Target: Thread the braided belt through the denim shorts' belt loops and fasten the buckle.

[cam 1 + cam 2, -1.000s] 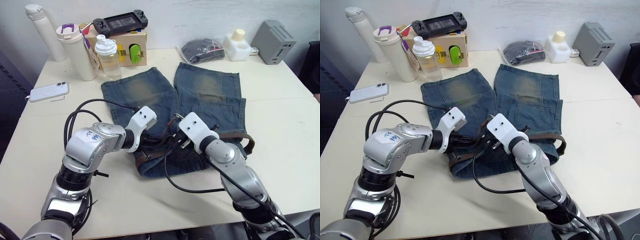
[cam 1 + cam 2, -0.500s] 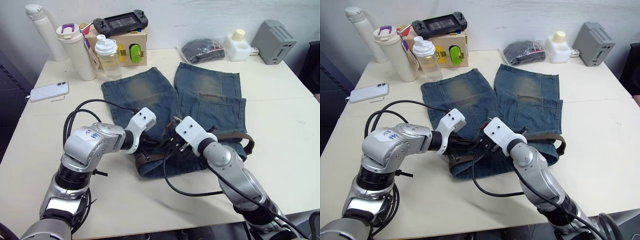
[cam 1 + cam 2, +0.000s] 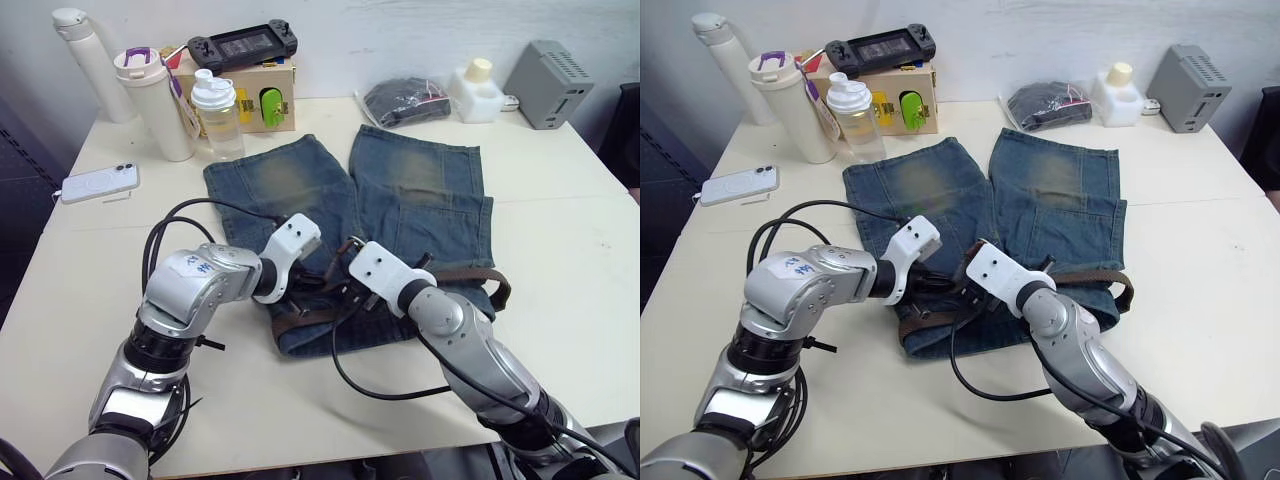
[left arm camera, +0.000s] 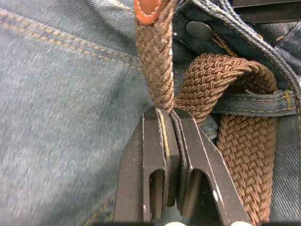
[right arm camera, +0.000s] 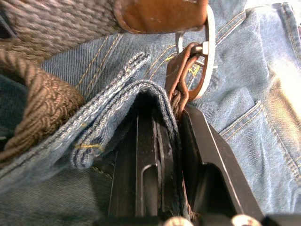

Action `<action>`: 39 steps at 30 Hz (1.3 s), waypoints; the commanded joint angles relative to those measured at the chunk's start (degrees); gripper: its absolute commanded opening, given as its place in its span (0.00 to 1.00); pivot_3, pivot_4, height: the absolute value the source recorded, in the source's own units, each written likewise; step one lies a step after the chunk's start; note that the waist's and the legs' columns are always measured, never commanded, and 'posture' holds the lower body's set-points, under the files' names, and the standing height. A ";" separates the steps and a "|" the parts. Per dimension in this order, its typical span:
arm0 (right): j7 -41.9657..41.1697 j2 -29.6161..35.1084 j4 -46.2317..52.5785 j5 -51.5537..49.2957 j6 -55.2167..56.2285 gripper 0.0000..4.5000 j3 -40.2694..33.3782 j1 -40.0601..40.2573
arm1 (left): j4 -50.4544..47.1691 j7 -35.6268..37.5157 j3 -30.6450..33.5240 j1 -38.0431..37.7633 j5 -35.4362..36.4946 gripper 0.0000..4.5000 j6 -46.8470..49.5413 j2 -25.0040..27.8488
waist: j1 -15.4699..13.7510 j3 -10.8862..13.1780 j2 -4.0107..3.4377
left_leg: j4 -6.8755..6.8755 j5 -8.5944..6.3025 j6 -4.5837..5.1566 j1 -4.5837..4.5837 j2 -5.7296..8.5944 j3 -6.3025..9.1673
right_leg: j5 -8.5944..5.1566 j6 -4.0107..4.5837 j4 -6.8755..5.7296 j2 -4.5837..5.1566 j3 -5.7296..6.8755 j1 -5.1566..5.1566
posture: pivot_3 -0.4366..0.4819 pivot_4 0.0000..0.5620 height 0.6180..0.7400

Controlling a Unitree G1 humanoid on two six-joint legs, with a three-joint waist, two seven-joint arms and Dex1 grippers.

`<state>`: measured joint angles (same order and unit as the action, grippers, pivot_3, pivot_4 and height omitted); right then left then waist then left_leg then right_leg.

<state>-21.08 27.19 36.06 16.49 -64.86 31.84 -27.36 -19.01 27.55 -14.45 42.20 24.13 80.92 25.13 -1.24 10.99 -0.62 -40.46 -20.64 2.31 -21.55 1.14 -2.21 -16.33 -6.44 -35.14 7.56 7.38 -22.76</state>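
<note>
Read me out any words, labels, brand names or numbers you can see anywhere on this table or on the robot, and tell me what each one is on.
None can be read.
White sticker on the left forearm: blue handwriting, too small to read.
Wooden box: coloured front markings, no legible words.
Black handheld console: screen dark, no text visible.
Tumbler, shaker bottle, phone, grey device: no readable labels.

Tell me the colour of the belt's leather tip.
Tan-orange leather tip on the dark brown braided belt, clearest in the left wrist view.
</note>
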 commanded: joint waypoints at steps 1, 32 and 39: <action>-1.94 -0.36 2.73 -1.26 1.22 0.00 2.17 0.56 | -1.65 -0.07 0.33 2.33 -0.28 0.00 -3.72 -0.85 | 0.00 0.00 0.00 | 0.00 0.00 0.00 0.00 0.00 0.00 | 0.00 0.00 0.00 0.00 0.00 0.00 | 0.48 0.27 0.59; 1.63 -2.83 0.42 0.49 1.29 0.00 -5.63 -0.46 | -8.51 -1.80 1.62 -5.08 0.70 0.00 0.36 4.87 | 0.01 0.00 0.00 | 0.00 0.00 0.00 0.00 -0.01 0.01 | 0.00 0.00 0.00 0.00 -0.03 0.00 | 0.48 0.27 0.59; 1.67 -3.05 0.38 0.59 1.30 0.00 -5.18 -0.40 | -8.28 -2.66 1.08 -4.85 0.46 0.00 0.11 3.60 | 0.00 0.00 0.00 | 0.01 0.00 -0.01 0.00 -0.01 0.01 | 0.00 0.00 0.01 0.00 -0.03 0.00 | 0.48 0.27 0.59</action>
<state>-20.21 24.31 35.47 16.49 -64.85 27.75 -26.70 -25.83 25.17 -13.43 37.24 24.56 81.66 29.12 -1.24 10.99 -0.62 -40.46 -20.64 2.31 -21.55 1.13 -2.20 -16.33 -6.44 -35.13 7.56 7.36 -22.76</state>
